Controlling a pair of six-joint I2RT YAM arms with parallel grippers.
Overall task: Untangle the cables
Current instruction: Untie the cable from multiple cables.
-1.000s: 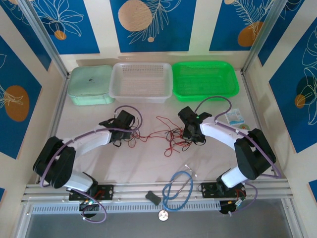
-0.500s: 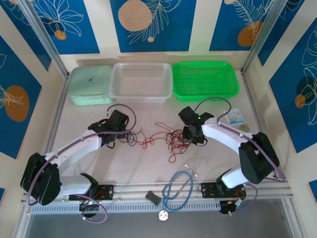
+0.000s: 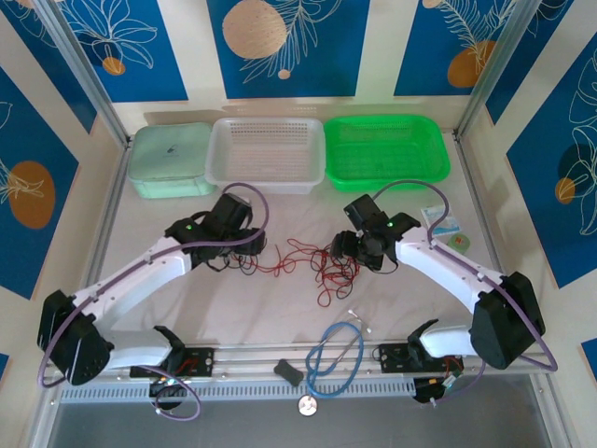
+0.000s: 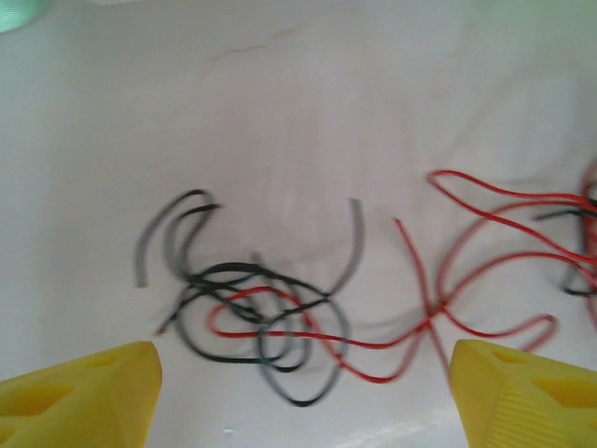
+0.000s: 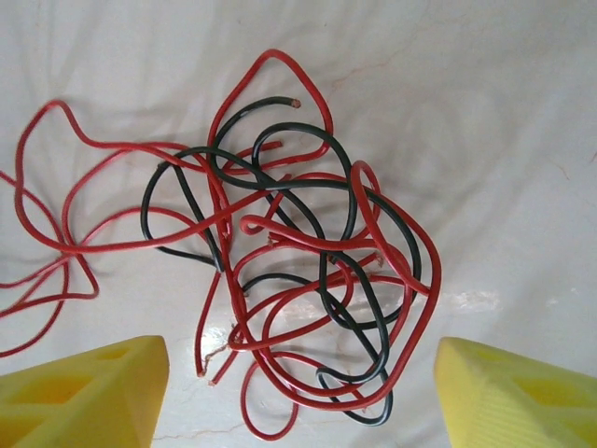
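Left claw (image 4: pixel 300 399) and right claw (image 5: pixel 298 397) are both standing wider than a second back. Both arms are standing higher above the white worktop (image 3: pixel 233 310). Thin red and black cables (image 3: pixel 322 266) are now lying slack between them instead of being tugged from each end.

Left claw: released, yellow pads (image 4: pixel 79 392) sitting wide apart, nothing pinched. Right claw: same, released, hovering over the bigger knot and gripping nothing.

Cables are lying mid-worktop, well apart from the plastic baskets (image 3: pixel 266 179) along the far edge and from the thick blue looped tube (image 3: pixel 341 325) by the near edge. They're forming two clumps:
- loose black-and-red clump (image 4: pixel 261 322) under the left claw
- denser red-heavy clump (image 5: pixel 308 271) under the right claw
- red strands running between the two

Handling, my read:
- They're looking near weightless and fully limp, though holding some curl.
- Pulling from mid-knot is likely dragging the whole bundle rather than freeing one strand.
- Insulation is looking smooth, so a half-closed pinch is probably slipping.
- They're not looking fragile, but thin enough to miss against the worktop.

Best pick is looking like a free end: the black tip (image 4: pixel 140 280) sticking out of the left clump, or the red end (image 5: pixel 198 371) poking out at the lower left of the right clump.
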